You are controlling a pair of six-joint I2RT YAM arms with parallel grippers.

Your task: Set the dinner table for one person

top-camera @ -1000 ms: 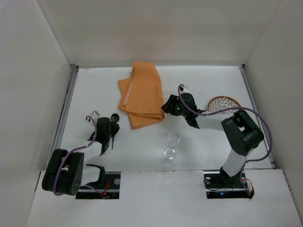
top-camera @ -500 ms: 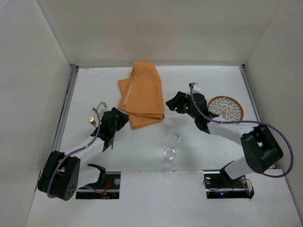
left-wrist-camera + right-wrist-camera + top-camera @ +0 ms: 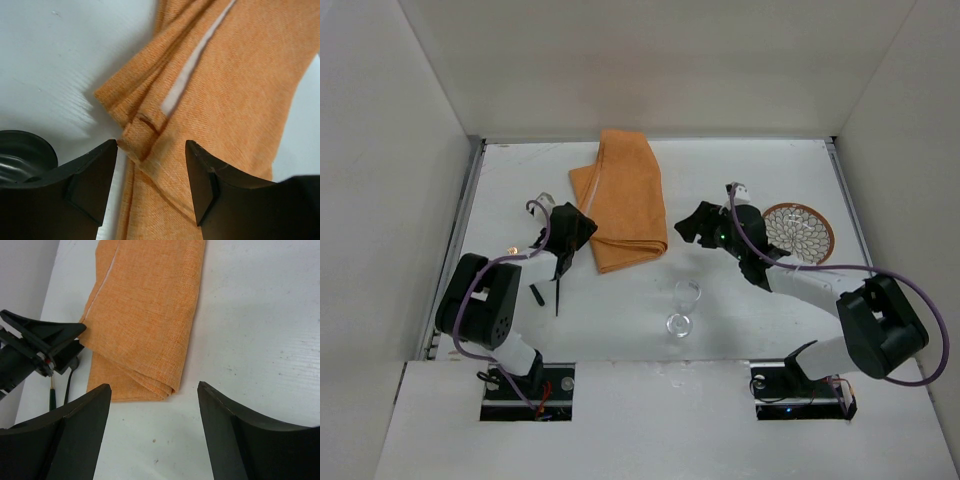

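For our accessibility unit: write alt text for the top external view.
On a white table, the left gripper sits at the left edge of a folded orange cloth, and the right gripper hovers just right of it. A stemmed glass stands nearer the robot, a round patterned mat lies at right, and thin dark utensils lie near the left gripper.

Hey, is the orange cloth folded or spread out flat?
Folded. The orange cloth lies as a narrow stack on the table, and the left wrist view shows several layered edges at its near corner.
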